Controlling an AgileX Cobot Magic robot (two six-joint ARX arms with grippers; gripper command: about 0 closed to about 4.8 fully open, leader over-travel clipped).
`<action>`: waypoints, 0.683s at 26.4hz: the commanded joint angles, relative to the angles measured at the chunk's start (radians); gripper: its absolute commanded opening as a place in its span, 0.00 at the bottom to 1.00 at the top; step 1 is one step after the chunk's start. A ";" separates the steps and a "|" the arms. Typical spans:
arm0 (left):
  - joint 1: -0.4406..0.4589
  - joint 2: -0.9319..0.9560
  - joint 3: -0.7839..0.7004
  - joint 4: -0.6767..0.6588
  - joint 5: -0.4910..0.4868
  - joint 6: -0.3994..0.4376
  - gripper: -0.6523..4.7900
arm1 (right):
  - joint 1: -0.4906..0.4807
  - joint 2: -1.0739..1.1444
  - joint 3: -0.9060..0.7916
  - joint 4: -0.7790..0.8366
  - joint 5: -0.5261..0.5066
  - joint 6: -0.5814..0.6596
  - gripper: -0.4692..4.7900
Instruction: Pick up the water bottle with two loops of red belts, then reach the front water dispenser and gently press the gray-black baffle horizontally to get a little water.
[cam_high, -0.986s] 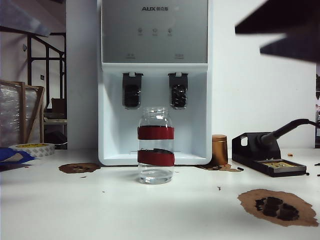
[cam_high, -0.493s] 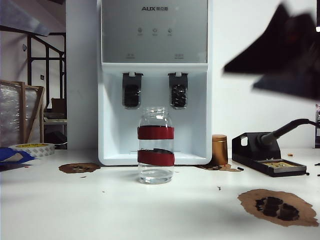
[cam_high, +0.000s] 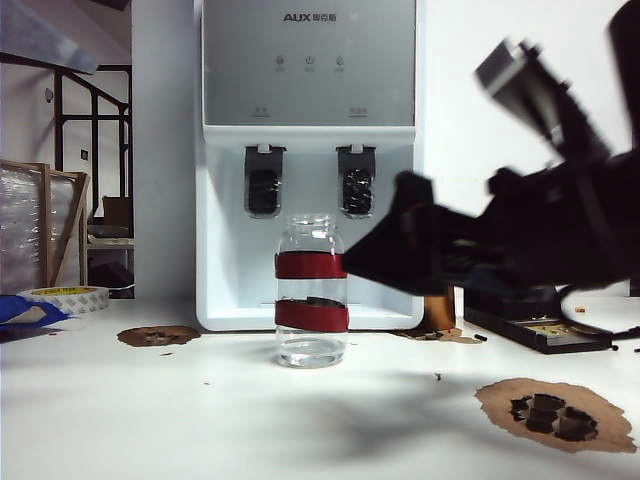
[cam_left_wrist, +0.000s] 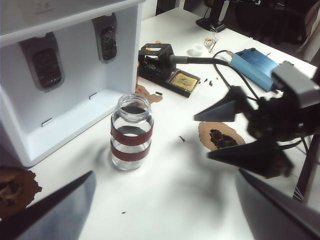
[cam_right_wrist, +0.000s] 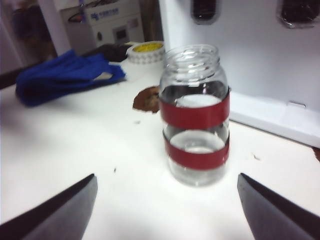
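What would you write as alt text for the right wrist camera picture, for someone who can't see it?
A clear water bottle with two red bands stands upright on a white table, seen between the spread fingers of the open right gripper, which is short of it. Behind it is the white water dispenser; a blue cloth and a tape roll lie farther off.

Ahead of you the water bottle (cam_high: 311, 291) stands upright on the white worktop (cam_high: 200, 420), just in front of the water dispenser (cam_high: 309, 160), between its two dark levers and below them. The gray-black baffle (cam_high: 357, 180) sits above the bottle, slightly to its right. Your right gripper (cam_high: 375, 250) is a dark blur to the bottle's right, level with its upper red band; you cannot tell if they touch. The left gripper is a gray blur at the top left here.
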 joint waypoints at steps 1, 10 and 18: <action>-0.001 -0.001 0.005 0.006 0.000 0.002 0.97 | 0.004 0.106 0.043 0.141 -0.018 0.068 1.00; -0.001 -0.001 0.005 0.006 0.000 0.002 0.97 | 0.013 0.171 0.179 0.107 -0.015 0.009 1.00; -0.001 -0.001 0.005 0.011 0.000 0.002 0.97 | 0.013 0.275 0.299 0.091 -0.003 0.014 1.00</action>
